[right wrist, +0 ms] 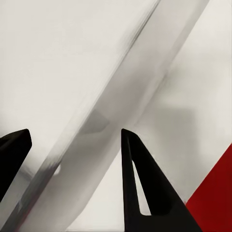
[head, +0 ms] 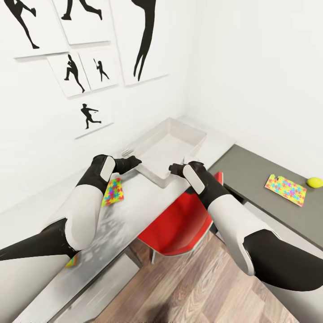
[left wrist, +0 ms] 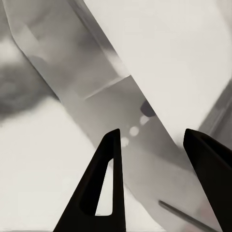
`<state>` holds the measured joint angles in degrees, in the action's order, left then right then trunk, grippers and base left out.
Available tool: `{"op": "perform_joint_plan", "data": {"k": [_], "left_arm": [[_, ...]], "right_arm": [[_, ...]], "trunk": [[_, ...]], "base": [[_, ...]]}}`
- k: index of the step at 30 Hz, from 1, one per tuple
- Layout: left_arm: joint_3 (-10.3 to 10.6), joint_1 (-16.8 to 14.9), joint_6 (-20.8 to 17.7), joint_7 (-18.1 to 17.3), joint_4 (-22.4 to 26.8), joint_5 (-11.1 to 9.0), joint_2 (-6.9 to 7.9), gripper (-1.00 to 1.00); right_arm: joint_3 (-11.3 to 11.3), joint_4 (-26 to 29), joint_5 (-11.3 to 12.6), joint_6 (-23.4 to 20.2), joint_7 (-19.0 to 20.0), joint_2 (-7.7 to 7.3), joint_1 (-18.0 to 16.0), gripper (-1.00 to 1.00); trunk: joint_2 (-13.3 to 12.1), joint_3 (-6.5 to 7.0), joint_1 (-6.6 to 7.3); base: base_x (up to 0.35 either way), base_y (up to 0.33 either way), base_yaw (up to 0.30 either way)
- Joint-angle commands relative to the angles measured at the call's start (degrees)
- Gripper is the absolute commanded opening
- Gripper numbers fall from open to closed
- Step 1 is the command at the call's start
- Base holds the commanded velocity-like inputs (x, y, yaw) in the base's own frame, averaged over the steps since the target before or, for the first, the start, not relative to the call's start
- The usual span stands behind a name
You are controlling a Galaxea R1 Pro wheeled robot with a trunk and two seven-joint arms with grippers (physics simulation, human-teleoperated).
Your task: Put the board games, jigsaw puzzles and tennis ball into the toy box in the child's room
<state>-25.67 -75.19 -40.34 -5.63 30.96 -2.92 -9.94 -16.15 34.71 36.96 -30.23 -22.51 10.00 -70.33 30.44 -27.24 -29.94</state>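
Head view first: nearest the camera lies the wood-plank floor [head: 197, 287], and both white-and-black arms rise from the lower corners, bent at the elbow and converging forward over the pale grey desk top [head: 148, 206]. A red chair [head: 179, 224] is tucked under the desk edge between the two forearms. Beside the left forearm a flat square jigsaw puzzle box patterned in yellow, pink, blue and green [head: 112, 191] lies on the desk, partly hidden by the arm.

Farther on, the left gripper [head: 133, 161] reaches the near left corner of the shallow light grey rectangular toy box [head: 172, 134], and the right gripper [head: 174, 169] reaches its near right corner. In the left wrist view the dark fingers [left wrist: 104, 188] stand spread with the tray's rim between them. In the right wrist view the fingers [right wrist: 142, 193] are likewise spread apart astride the tray's sloping wall, with a wedge of red chair at one corner.

On the lower dark grey desk section [head: 260, 170] to the right, well apart from the tray, a second multicolour jigsaw puzzle box [head: 285, 189] lies flat just beside a yellow-green tennis ball [head: 315, 182]. Black silhouette pictures [head: 83, 72] hang on the white wall beyond.
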Motion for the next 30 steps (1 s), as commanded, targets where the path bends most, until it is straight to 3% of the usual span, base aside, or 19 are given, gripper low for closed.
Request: {"op": "perform_joint_plan", "data": {"k": [1, 13, 30], "left_arm": [[-0.26, -0.04, -0.36, 0.07, 0.07, 0.02, -0.05, -1.00], [-0.26, -0.04, -0.41, 0.05, 0.16, 0.02, -0.05, -1.00], [-0.26, -0.04, -0.38, 0.06, 0.16, 0.02, -0.05, -1.00]], "right_arm": [[-0.11, 0.10, 0.22, -0.09, -0.52, 0.00, -0.07, -1.00], [-0.11, 0.10, 0.22, -0.09, -0.52, 0.00, -0.07, -1.00], [-0.11, 0.10, 0.22, -0.09, -0.52, 0.00, -0.07, -1.00]], "trunk": [[0.09, -0.08, -0.01], [0.09, -0.08, -0.01], [0.09, -0.27, -0.01]], "base": [[-0.083, 0.042, 0.000], [-0.111, 0.090, 0.000], [-0.012, 0.012, 0.000]]}}
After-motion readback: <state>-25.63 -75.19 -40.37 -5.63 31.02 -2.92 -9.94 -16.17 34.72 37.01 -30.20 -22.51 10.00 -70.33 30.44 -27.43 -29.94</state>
